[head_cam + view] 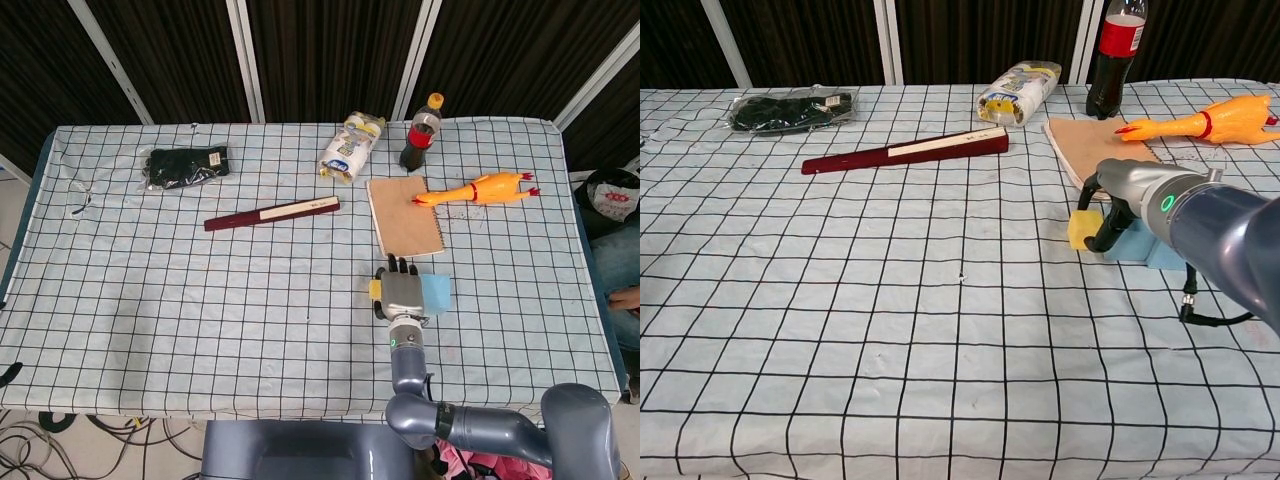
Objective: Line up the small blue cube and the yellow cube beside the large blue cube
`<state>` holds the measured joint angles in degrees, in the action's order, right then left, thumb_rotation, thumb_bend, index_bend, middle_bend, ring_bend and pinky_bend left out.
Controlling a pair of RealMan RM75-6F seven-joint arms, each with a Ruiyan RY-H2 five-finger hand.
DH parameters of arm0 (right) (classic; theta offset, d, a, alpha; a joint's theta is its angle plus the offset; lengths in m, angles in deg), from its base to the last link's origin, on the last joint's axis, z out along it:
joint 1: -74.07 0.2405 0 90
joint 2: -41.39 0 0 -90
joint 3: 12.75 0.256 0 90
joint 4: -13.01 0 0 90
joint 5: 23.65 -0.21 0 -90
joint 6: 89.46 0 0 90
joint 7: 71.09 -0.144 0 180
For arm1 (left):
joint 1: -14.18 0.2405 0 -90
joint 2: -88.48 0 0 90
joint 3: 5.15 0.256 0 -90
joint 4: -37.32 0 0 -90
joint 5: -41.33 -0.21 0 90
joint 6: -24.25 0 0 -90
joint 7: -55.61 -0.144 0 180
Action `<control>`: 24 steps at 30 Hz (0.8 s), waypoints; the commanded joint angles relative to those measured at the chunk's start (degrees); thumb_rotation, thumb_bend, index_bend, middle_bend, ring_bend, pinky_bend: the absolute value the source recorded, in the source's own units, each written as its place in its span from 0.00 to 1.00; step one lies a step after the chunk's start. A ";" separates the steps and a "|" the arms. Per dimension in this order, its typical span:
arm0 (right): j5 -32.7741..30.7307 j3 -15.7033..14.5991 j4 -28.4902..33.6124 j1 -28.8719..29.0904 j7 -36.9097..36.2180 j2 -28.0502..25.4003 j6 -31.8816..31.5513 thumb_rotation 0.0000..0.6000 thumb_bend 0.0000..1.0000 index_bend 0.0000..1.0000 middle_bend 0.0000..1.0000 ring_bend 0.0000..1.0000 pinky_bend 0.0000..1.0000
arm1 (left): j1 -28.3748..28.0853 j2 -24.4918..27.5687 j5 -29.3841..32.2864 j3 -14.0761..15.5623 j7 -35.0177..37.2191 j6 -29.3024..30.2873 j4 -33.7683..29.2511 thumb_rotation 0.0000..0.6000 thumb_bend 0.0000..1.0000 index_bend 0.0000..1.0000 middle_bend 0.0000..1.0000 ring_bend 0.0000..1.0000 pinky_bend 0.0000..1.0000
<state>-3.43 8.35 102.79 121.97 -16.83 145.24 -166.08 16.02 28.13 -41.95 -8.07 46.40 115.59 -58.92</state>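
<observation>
The yellow cube (1084, 229) sits on the checked cloth, also seen from the head view as the yellow cube (375, 290) at the hand's left edge. Right of it lies the large blue cube (1137, 245), whose light-blue top (437, 292) shows past the hand. My right hand (402, 293) hovers palm-down over the gap between them, its dark thumb and forefinger reaching down in front of and behind the yellow cube. I see nothing gripped in it. The small blue cube is hidden, if it is there, under the hand. My left hand is out of sight but for its fingertips at the left edge of the head view.
Just behind the cubes lies a brown notebook (404, 214), with a rubber chicken (480, 190) and a cola bottle (421, 132) beyond. Further left are a dark red strip (271, 212), a snack packet (352, 147) and a black bag (186, 165).
</observation>
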 commanded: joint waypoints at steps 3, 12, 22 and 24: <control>0.15 -0.25 0.32 -0.05 -0.01 -0.15 -0.16 1.00 0.37 0.33 0.01 0.00 0.09 | 0.01 0.04 -0.01 0.02 0.05 -0.01 -0.02 1.00 0.01 0.21 0.05 0.00 0.00; 0.15 -0.53 0.31 -0.23 -0.37 -0.20 -0.11 1.00 0.37 0.33 0.01 0.00 0.09 | 0.02 0.10 0.04 0.02 0.01 -0.04 -0.05 1.00 0.01 0.21 0.05 0.00 0.00; 0.08 -0.60 0.33 -0.44 -0.88 -0.41 0.19 1.00 0.37 0.31 0.01 0.00 0.09 | 0.03 0.12 0.08 0.03 -0.05 -0.04 -0.10 1.00 0.01 0.22 0.05 0.00 0.00; 0.14 -0.58 0.44 -0.47 -1.05 -0.51 0.31 1.00 0.37 0.27 0.01 0.00 0.09 | 0.03 0.12 0.09 0.03 -0.08 -0.04 -0.11 1.00 0.01 0.22 0.05 0.00 0.00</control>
<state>-3.31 7.77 103.21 121.51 -17.85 144.76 -165.79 16.05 28.25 -41.86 -8.05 46.31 115.55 -59.03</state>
